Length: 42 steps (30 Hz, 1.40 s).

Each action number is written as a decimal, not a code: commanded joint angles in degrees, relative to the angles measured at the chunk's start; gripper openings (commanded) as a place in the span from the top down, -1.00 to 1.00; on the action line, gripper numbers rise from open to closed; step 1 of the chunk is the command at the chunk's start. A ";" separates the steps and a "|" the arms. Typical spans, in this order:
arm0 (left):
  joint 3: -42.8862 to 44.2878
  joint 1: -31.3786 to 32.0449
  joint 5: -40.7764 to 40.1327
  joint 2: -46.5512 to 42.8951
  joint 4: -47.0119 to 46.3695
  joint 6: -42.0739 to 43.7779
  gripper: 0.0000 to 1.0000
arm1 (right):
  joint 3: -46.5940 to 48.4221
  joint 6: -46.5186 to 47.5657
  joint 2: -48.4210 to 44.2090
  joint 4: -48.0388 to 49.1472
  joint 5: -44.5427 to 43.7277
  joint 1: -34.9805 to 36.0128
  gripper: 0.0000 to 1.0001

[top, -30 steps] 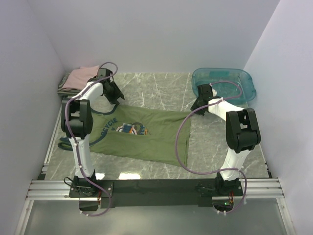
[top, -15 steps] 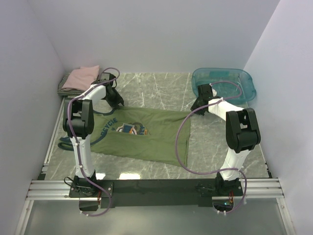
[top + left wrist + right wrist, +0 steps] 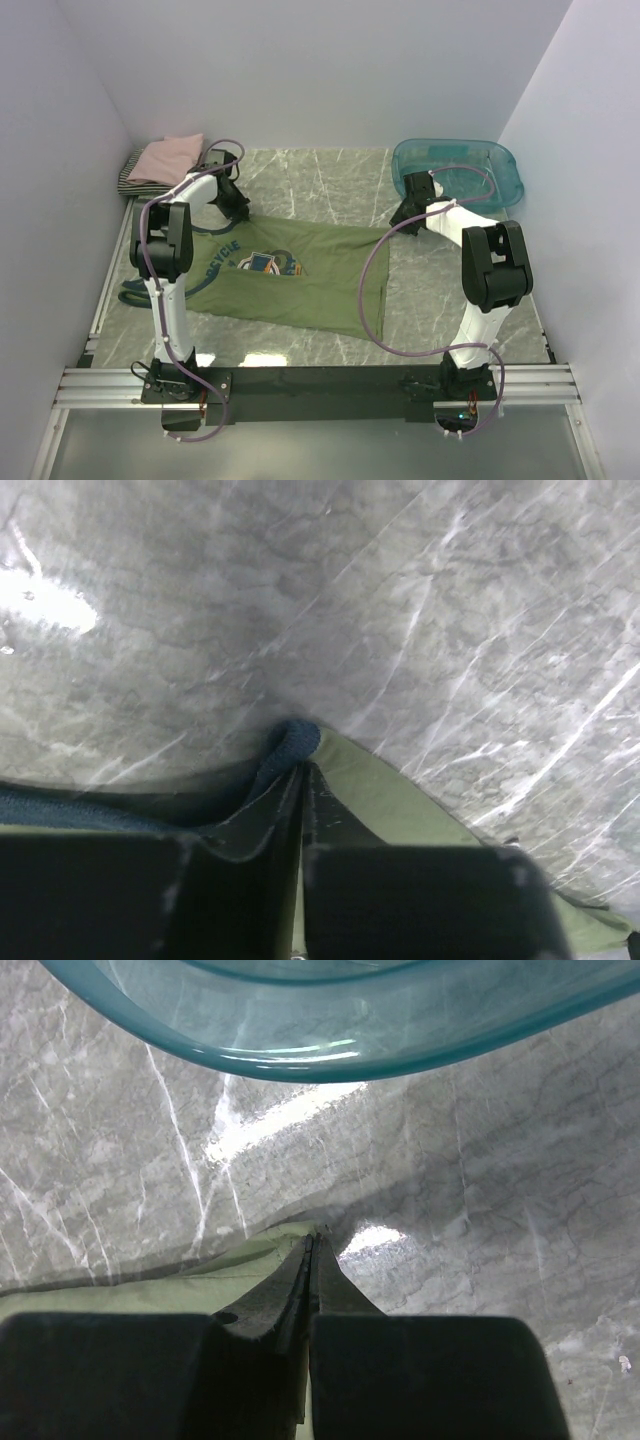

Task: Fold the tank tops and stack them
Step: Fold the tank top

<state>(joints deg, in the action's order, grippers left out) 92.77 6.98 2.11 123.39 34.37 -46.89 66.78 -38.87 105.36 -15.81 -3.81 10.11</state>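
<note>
The olive-green tank top [image 3: 310, 275] with navy trim and a round blue-orange print lies spread on the marble table, its straps to the left. My left gripper [image 3: 236, 208] is shut on its far left corner; the left wrist view shows the jaws [image 3: 302, 765] pinching navy trim and green cloth [image 3: 390, 800]. My right gripper [image 3: 400, 217] is shut on the far right corner; the right wrist view shows the jaws [image 3: 312, 1240] closed on the green hem [image 3: 150, 1285]. A folded pink top [image 3: 170, 155] lies on a folded black-white striped one [image 3: 128, 175] at the far left corner.
A see-through teal plastic tub [image 3: 460, 172] stands at the far right, just behind my right gripper; its rim fills the top of the right wrist view [image 3: 330, 1050]. White walls close the table on three sides. The arm bases sit on a rail at the near edge.
My left gripper has come down and toward the shirt's far left corner, away from the folded stack. The right arm and the shirt have not visibly moved.
</note>
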 commanded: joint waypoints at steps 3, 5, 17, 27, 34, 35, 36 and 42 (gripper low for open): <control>1.62 0.14 -1.93 2.73 -1.67 0.40 0.99 | 0.80 0.73 0.20 1.05 -1.28 -0.53 1.00; 1.36 0.14 -1.32 1.85 -2.72 0.57 0.99 | 0.72 0.90 -0.24 0.96 -1.20 -0.53 1.00; -0.23 -0.30 -0.26 -3.25 -6.16 -0.48 0.99 | -0.07 1.26 -7.54 0.26 -0.58 -0.53 1.00; -1.81 -0.30 -1.93 -7.99 -5.11 -2.23 0.19 | -0.69 1.26 -6.66 0.78 -0.23 -0.53 1.00; 2.58 -0.30 -7.64 -7.12 2.09 -4.17 0.28 | -0.51 1.17 -5.96 1.05 -0.05 -0.44 1.00; 2.94 -0.22 -8.17 -6.68 2.89 -4.61 0.29 | -0.51 1.17 -5.70 1.22 -0.05 -0.44 1.00; 2.51 -0.22 -8.09 -6.24 2.63 -4.78 0.30 | -0.43 1.17 -5.61 1.22 0.12 -0.53 1.00; 1.62 -0.13 -5.36 -3.17 0.00 -5.49 0.30 | -0.51 1.17 -5.34 1.31 0.12 -0.53 1.00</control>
<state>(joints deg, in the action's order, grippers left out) 93.23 6.83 -3.44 118.54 34.44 -51.07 66.26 -38.06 99.79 -15.92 -3.22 10.09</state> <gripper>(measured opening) 0.352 0.006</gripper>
